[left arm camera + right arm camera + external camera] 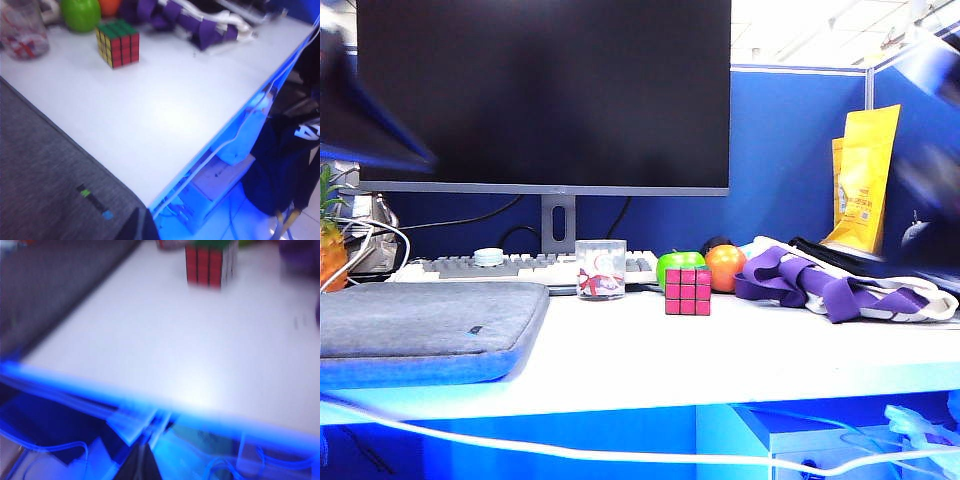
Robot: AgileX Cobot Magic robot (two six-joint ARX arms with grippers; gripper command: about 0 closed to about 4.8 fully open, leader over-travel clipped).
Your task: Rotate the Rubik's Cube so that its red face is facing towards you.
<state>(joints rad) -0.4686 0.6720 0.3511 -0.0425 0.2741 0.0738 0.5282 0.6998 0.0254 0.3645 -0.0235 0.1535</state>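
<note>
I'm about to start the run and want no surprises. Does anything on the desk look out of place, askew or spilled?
Only the purple and white fabric lies crumpled beside the orange fruit. The Rubik's Cube sits flat, the clear glass cup upright. Each gripper's fingertips are visible in its wrist view.

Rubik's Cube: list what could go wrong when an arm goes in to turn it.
1. The Rubik's Cube stands close in front of the green apple and orange; a gripper closing around it might knock them rolling.
2. The glass cup stands close by on the left arm's side and could tip.
3. Only the fingertips of each gripper show in its wrist view, and the right one is blurred, so alignment is uncertain.
</note>
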